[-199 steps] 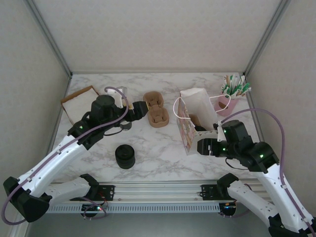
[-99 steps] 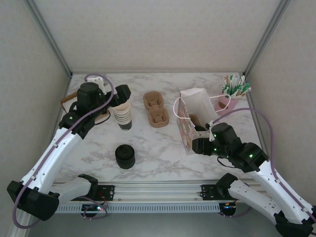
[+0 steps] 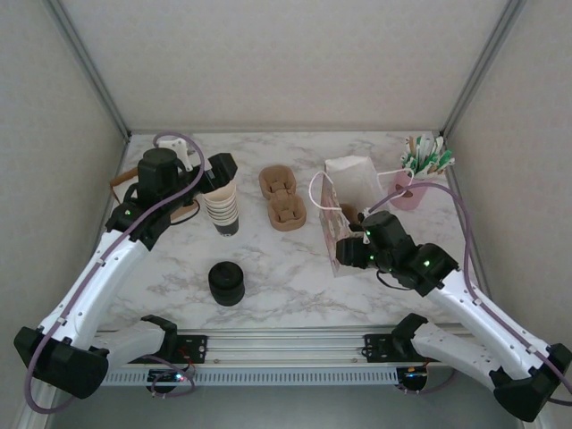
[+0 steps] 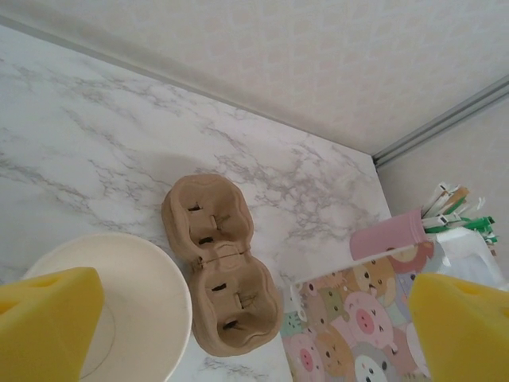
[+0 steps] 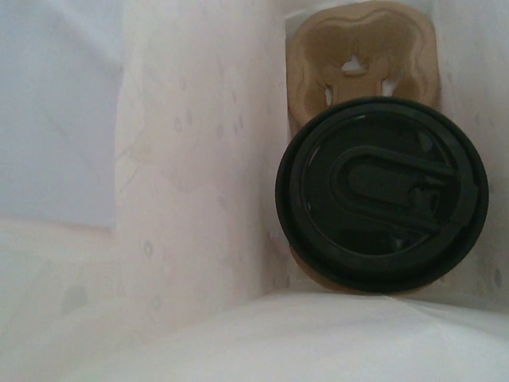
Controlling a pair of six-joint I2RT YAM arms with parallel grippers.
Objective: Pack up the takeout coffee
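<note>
One takeout coffee (image 5: 382, 195) sits in the bag (image 3: 356, 174), wall hidden; left tool (image 4: 254, 318) apart, right tool (image 3: 350, 253) unreadable.

White-and-black arms (image 3: 98, 277), green lights, lilac cables (image 3: 174, 136), yellow foam pads (image 4: 48, 318) on the jaws.

The left arm (image 3: 98, 268) stretches up from its base, well to the left of the paper bag (image 3: 356, 177). Its wrist turns toward the bag, and the left gripper (image 3: 222, 168) has its yellow fingertips (image 4: 48, 310) spread wide apart. The right arm (image 3: 474, 299) bends in from the bag's right. The right gripper (image 3: 347, 252) sits against the bag's near side, and its fingers cannot be made out.
</note>
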